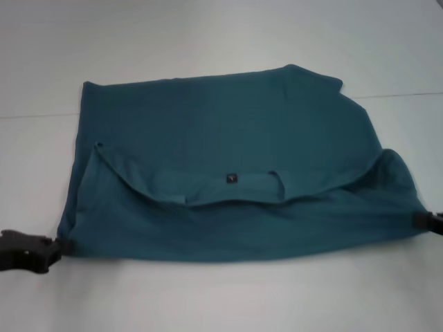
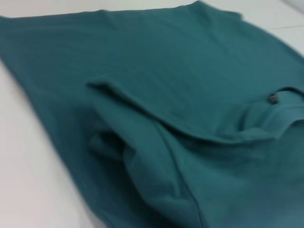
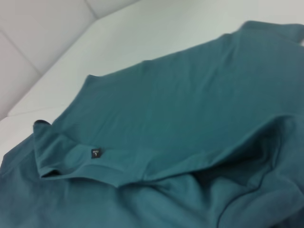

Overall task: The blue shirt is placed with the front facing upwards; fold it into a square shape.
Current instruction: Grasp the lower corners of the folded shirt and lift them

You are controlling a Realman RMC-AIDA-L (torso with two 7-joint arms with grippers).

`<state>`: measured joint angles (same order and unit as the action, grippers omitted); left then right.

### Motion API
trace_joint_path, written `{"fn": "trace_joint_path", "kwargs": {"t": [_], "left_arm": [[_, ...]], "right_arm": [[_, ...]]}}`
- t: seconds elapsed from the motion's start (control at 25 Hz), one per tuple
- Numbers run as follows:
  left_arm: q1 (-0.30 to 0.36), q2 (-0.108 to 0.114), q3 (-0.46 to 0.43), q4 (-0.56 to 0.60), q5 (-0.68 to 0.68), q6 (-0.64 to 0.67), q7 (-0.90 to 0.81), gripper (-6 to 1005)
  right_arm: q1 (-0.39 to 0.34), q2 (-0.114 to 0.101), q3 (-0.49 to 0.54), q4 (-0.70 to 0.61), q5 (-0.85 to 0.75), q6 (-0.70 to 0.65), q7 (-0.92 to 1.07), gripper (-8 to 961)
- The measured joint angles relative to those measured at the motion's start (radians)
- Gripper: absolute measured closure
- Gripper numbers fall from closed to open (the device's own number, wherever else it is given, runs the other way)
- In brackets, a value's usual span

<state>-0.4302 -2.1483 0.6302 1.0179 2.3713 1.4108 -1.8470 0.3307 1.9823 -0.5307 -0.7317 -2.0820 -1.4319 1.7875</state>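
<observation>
Table (image 1: 208,41) white and bare, carrying the blue shirt (image 1: 228,131).
Dark neck tag (image 1: 232,178) unreadable; left gripper (image 1: 59,247) and right gripper (image 1: 418,220) jaws clamped on shirt corners.

We see the blue shirt (image 1: 228,131) as plain teal all over, no print showing on the exposed side. Collar band (image 1: 235,187) is the same teal, ribbing too faint for us to judge. Small dark neck tag (image 1: 232,178) sits on the collar band, with a pale mark on it in the right wrist view. Desk (image 1: 208,297) around the shirt is plain white-grey. Left gripper (image 1: 59,247) at the shirt's near left corner is black; right gripper (image 1: 419,221) at its near right corner is black too.
</observation>
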Motion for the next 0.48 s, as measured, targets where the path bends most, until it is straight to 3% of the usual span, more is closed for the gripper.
{"fn": "trace_joint_path", "kwargs": {"t": [0.48], "left_arm": [[0.05, 0.013, -0.197, 0.013, 0.001, 0.349, 0.096, 998]], "right_arm": [[-0.127, 0.0, 0.09, -0.02, -0.005, -0.196, -0.145, 922]]}}
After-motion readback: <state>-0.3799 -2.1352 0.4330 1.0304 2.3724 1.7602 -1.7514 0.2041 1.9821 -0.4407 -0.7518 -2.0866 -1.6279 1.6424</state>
